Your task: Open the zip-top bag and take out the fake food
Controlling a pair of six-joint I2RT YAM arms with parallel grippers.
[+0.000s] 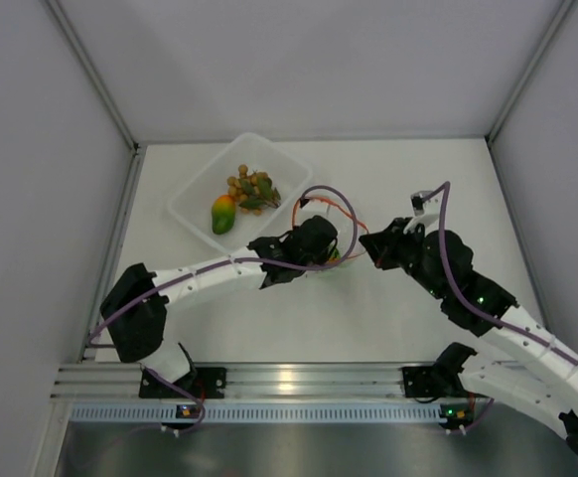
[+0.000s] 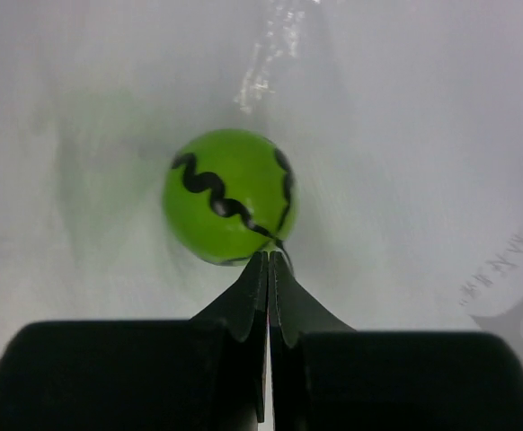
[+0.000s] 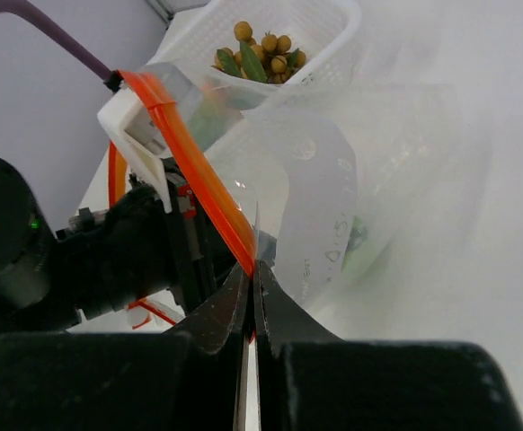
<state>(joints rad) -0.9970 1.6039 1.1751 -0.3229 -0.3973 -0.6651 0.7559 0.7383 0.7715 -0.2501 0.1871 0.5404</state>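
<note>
- The left gripper (image 2: 269,259) was shut tight, with its two black tips pressed flat together. I could not tell if any thin plastic was pinched between them.
- The green ball (image 2: 230,197) with wavy dark lines sat just past those tips, almost touching them. It looked clear, with no plastic in front of it.
- The right gripper (image 3: 253,268) was shut too. It was pinching the orange zip strip (image 3: 199,175) of the bag (image 3: 333,180).
- From the right gripper's tips, the strip ran up and to the left, toward the left gripper close by.
- The bag was held up between the two grippers, near the middle of the table (image 1: 299,328). It was clear and crinkly. From above, the strip made an open loop at its mouth.
- The ball was low down inside the bag. In the right wrist view it showed only as a green blur through the plastic.
- The tray (image 1: 192,199) sat behind the grippers, toward the back left of the table. It was near the bag, but I could not tell if they touched.
- Two toys lay in the tray, side by side. The mango (image 1: 223,214) was on the side nearer the arms. The tan balls (image 1: 251,187) with green leaves were just behind it, to its right.
- So the mango and the tan balls were out of the bag, and only the ball was in it.
</note>
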